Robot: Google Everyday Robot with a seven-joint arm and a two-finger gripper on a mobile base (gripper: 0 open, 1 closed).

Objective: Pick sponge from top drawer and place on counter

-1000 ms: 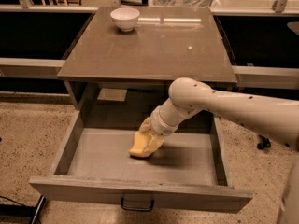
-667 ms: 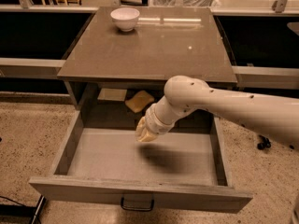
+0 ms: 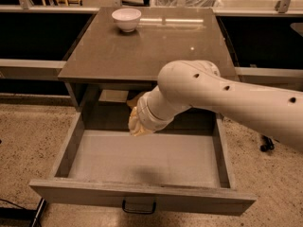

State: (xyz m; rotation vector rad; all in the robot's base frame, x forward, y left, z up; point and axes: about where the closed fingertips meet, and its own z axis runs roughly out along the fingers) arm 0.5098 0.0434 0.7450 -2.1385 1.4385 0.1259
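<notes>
The sponge, a pale yellow, soft-looking lump, is lying at the back, partly hidden behind the empty, clenched hand at the end of the white arm. The hand is being kept above the flat grey floor of the top drawer, towards the back and left of centre, and a faint shadow is being cast on the floor beneath it. The sponge's long axis cannot be told, since most of it is being hidden by the ribbed wrist. The relation on which the coming move is judged to turn is this: the counter is lying above and beyond the hand, its thin front edge overhanging the back of the drawer, so that edge is to be cleared as the empty hand is carried up. The slab is showing a smooth, slightly glossy grey-brown surface, and a round white bowl is being carried at its far left. A small dark metal handle is being shown on the drawer's front.
</notes>
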